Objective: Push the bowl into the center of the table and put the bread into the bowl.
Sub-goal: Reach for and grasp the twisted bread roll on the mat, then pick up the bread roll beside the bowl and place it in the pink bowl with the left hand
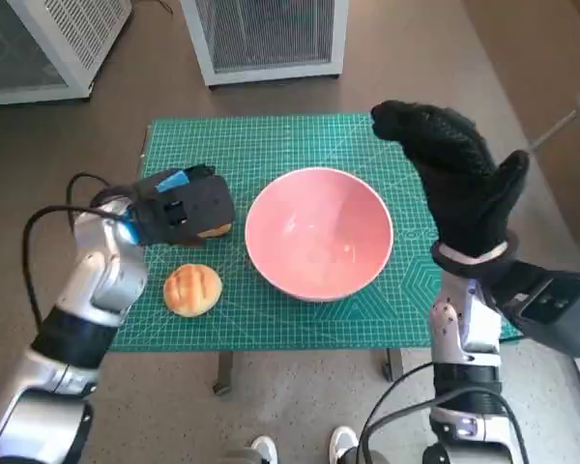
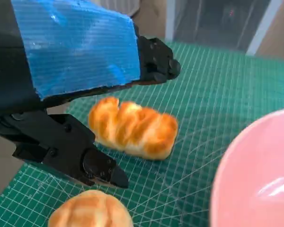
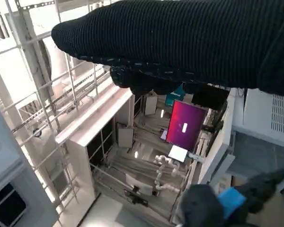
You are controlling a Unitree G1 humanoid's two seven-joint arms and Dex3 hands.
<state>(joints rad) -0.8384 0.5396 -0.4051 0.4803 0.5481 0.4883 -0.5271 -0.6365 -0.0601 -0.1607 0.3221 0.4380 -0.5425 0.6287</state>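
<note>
Covering the table, the green mat [image 1: 271,145] carries the pink bowl [image 1: 319,234] near its middle. Raised past the bowl's rim, the right hand [image 1: 456,174] spreads empty. The left hand [image 1: 179,205] hovers above a long bread [image 2: 132,127], fingers apart; a round bun [image 1: 192,289] sits nearer the front edge.

Even indoor light, soft shadows

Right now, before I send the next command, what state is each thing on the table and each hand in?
pink bowl: upright, empty, near the mat's middle.
long bread roll: lying on the mat below the left hand's fingers, not clearly gripped.
round bun: lying on the mat, untouched.
left hand: low over the long roll, fingers apart.
right hand: raised beside the bowl, open, holding nothing.
</note>
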